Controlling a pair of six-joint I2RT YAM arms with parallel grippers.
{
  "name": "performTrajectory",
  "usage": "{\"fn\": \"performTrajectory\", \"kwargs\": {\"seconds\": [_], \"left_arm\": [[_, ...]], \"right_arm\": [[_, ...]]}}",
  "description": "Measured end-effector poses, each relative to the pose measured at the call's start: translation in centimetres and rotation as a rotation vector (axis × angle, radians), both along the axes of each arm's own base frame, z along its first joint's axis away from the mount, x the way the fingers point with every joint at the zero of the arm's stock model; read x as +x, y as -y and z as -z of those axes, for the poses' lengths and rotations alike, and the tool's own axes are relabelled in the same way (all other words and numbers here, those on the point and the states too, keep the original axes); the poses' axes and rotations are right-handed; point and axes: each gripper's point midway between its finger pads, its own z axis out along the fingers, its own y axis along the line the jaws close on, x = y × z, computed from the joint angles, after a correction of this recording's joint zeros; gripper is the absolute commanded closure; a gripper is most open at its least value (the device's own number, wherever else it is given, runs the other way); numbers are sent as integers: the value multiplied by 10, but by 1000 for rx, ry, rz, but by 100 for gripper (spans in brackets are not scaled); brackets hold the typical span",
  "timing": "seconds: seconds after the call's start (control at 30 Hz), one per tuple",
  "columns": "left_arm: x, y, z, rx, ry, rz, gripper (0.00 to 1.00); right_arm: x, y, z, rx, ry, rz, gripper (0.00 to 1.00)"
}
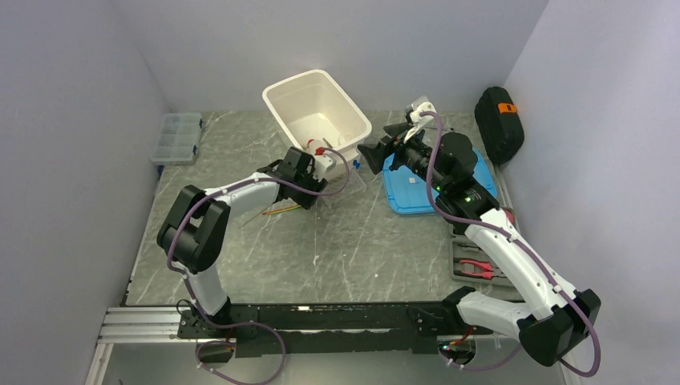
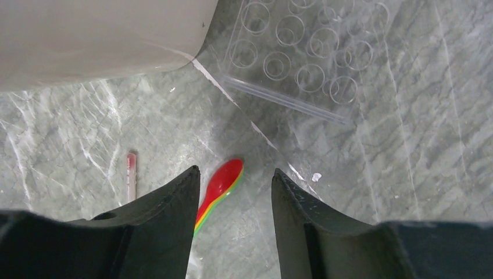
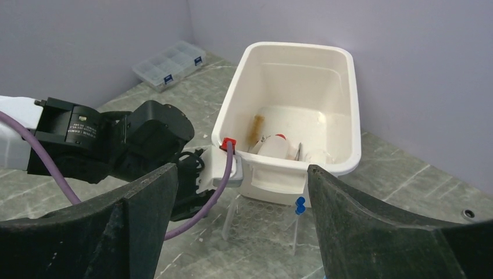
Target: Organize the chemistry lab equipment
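Observation:
My left gripper is open and empty, low over the table by the near corner of the white bin. In the left wrist view its jaws frame a stack of red, yellow and green spoons. The clear tube rack lies just beyond. My right gripper is open and empty, held above the table facing the bin. In the right wrist view the bin holds a wire brush and the squeeze bottle with red nozzle. Blue-capped vials stand beside the rack.
A thin red-tipped tube lies left of the left jaws. A blue tray sits under the right arm, a black case at the back right, a tool case with red pliers at right, and a clear organizer box at far left.

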Motion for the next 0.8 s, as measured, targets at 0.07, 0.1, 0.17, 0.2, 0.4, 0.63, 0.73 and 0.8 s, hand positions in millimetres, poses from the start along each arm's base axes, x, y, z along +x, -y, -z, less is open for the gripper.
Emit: {"fn": "performTrajectory", "kwargs": {"seconds": [0.07,0.1,0.17,0.2,0.4,0.63,0.73,0.8], "left_arm": [[2,1,0,2,2,-11,50],[1,1,0,3,2,-18,52],[1,2,0,4,2,-29,52],[1,1,0,7,4,-33,48],[-25,-8,-1,43,30,-38,36],[-31,-8,-34,14,127,-58,25],[-28,-14,-39,11,136,-117,30],[-30,-17,-36,9,117,-160,32]], "right_arm": [[1,0,0,0,0,4,16],[1,1,0,0,0,5,16],[1,1,0,0,0,6,16],[1,1,1,-1,-1,6,16],[2,0,3,-4,-7,5,16],[4,-1,5,-6,-12,5,16],[4,-1,5,-6,-12,6,16],[4,0,5,-6,-11,6,16]]}}
